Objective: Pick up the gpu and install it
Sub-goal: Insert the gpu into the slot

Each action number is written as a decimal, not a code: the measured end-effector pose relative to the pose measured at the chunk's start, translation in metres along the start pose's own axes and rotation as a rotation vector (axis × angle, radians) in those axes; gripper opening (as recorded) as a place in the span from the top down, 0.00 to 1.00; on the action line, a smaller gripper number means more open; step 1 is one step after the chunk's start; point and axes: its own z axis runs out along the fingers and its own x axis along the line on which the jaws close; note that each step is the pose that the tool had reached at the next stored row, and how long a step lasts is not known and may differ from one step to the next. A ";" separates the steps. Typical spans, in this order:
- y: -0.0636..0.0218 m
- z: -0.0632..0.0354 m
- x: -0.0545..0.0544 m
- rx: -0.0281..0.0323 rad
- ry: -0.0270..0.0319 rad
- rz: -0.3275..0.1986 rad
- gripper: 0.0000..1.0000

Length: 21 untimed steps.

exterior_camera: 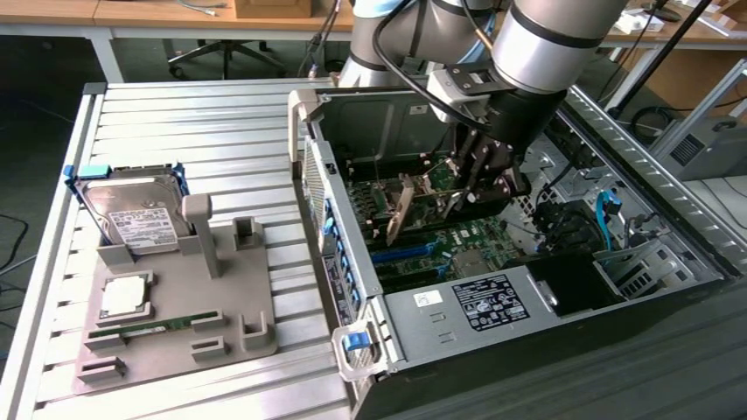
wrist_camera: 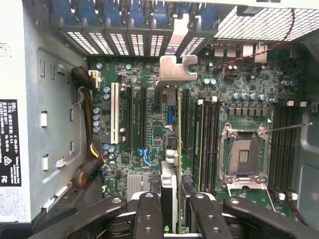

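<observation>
The exterior view looks down at an angle from above and well back, taking in the slatted table (exterior_camera: 175,114), a grey parts tray (exterior_camera: 175,289) and the open computer case (exterior_camera: 513,254) with the arm (exterior_camera: 548,44) reaching in. The wrist view sits close inside that case, facing straight onto the motherboard (wrist_camera: 149,119), with the gripper (wrist_camera: 172,214) at its edge. Both views share the motherboard and the upright card (exterior_camera: 397,210).

We see a thin card with a dull silvery metal bracket (wrist_camera: 177,68) edge-on between matt black plastic fingers (wrist_camera: 149,214). The open grey computer case (exterior_camera: 467,341) looks like brushed sheet metal; the green motherboard (wrist_camera: 149,134) is glossy. The ribbed table (exterior_camera: 187,114) is pale matt metal.
</observation>
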 end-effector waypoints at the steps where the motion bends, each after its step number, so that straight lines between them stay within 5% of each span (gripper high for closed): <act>1: 0.0000 0.0002 0.000 0.0000 0.0000 0.000 0.73; 21: 0.0004 0.0045 0.000 0.0001 -0.0001 0.000 0.73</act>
